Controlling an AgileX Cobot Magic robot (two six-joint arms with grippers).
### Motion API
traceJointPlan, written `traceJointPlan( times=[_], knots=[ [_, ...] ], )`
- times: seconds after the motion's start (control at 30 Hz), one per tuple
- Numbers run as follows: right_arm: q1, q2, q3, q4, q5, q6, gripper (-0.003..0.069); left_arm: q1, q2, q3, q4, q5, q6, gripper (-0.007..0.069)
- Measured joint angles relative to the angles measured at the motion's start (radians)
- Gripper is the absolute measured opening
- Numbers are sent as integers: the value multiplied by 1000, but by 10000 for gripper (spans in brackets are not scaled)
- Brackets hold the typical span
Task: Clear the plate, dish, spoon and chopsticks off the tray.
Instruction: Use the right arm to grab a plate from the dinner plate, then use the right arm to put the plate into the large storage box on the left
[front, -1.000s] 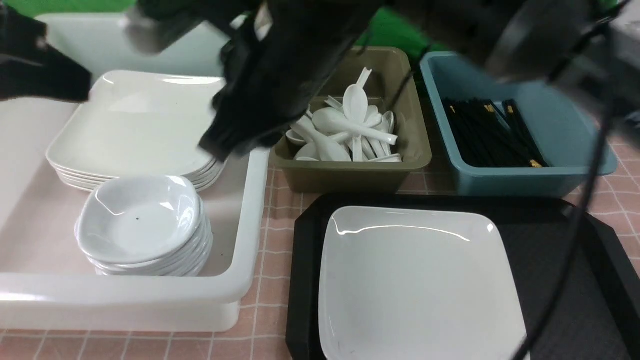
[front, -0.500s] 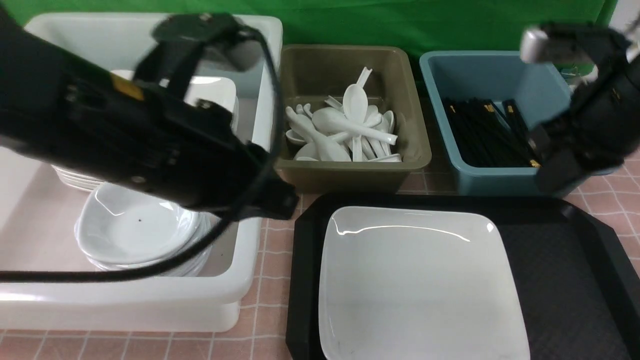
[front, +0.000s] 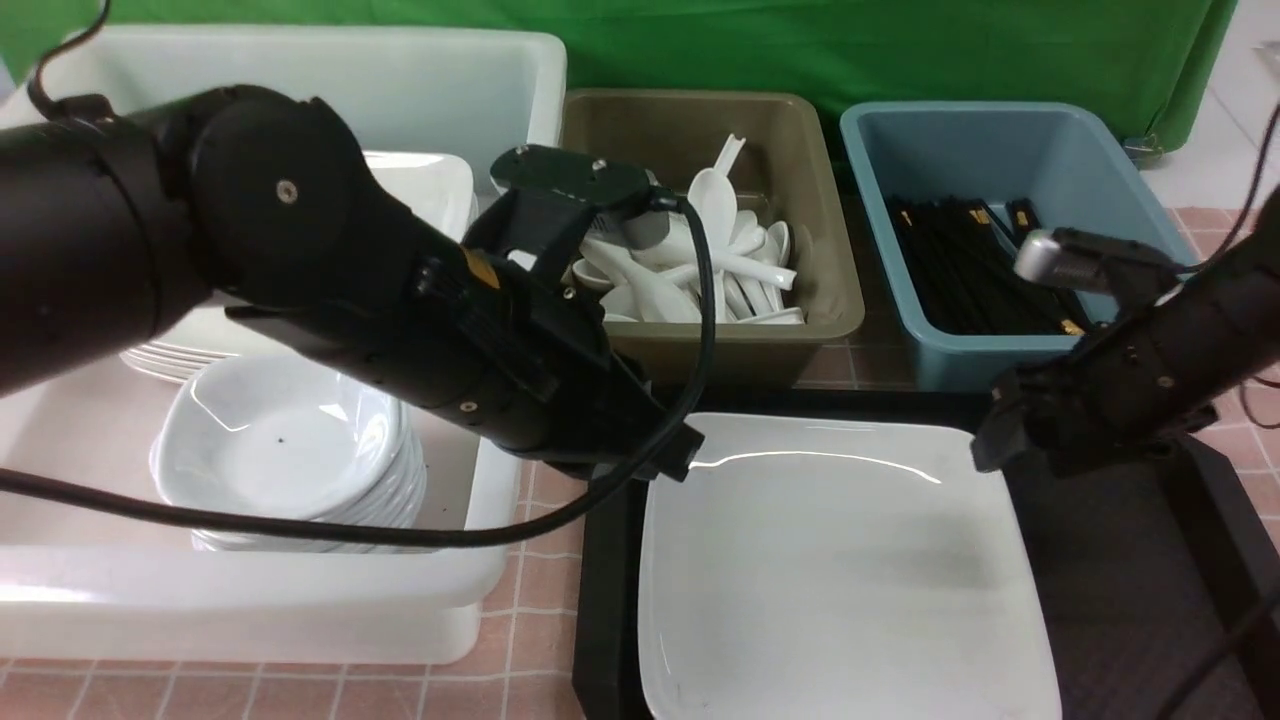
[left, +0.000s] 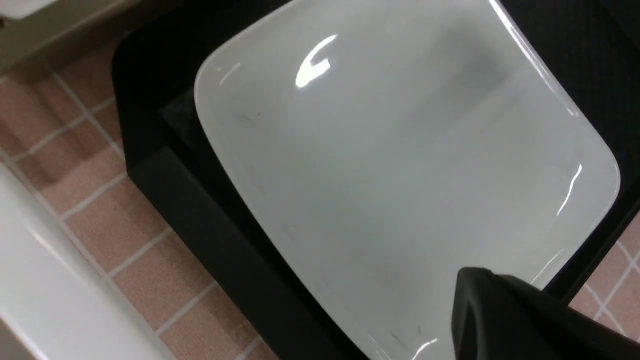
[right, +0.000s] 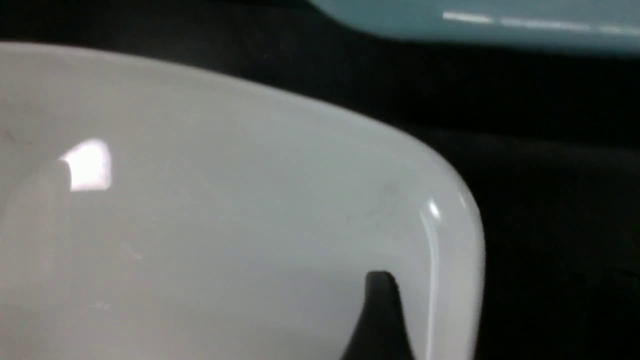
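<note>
Nearest, lower centre of the front view: plate (front: 840, 570) lies flat on the left half of the tray (front: 1100, 560). The tray's right half is bare textured black. No dish, spoon or chopsticks show on the part of the tray in view. Pink tiled table (front: 530, 560) shows at lower left, beside the white bin (front: 300, 600).

Mid-frame: left pincer (front: 670, 455) sits at the plate's far-left corner, shut, with nothing in it. Right pincer (front: 995, 445) sits at the far-right corner. In the right wrist view one fingertip (right: 380, 300) lies just inside the raised rim; the pincer stands wide open and grips nothing.

Left of centre: stacked dishes (front: 290, 450) in the white bin, with the left arm's cable (front: 300, 530) hanging across them.

Far: olive bin (front: 820, 300) with spoons (front: 700, 260), and a blue bin (front: 1120, 200) with black chopsticks (front: 980, 270).

Judgement: the plate is the last item to clear.

Risks:
- The glossy rim may slip from a one-corner pinch, because the plate is wide and would lever downward.
- A closed left pincer could shove the plate across the tray instead of steadying it.
- The cable may drag on the stacked dishes.
- The plate's edge may strike the white bin's wall on transfer.
</note>
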Motion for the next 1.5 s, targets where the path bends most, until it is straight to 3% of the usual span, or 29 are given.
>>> traceJointPlan(
  times=[0.23,0.33,0.43,0.63,0.9,1.0,1.2,1.33,1.5],
  knots=[
    [38,89,-40,6,-27,-29,566,0,0,0,3,0,-8,-1],
    [55,101,-40,6,-29,-49,516,0,0,0,3,0,-24,-1],
    [68,102,-41,4,-29,-64,272,0,0,0,3,0,-28,-1],
    [54,75,-43,13,32,-72,249,0,0,0,3,0,-31,-1],
    [43,-200,-42,17,181,-74,85,32,0,-51,8,39,-71,-1],
    [44,-283,-45,18,201,-76,69,56,0,-87,12,63,-71,-1],
    [46,-412,-130,11,239,-91,71,151,-4,-200,55,140,-71,-1],
    [49,-417,-272,82,253,-91,71,260,-48,-263,91,188,-71,-1],
    [105,-323,-510,226,209,-91,71,499,-162,-306,120,214,-71,0]
  ],
)
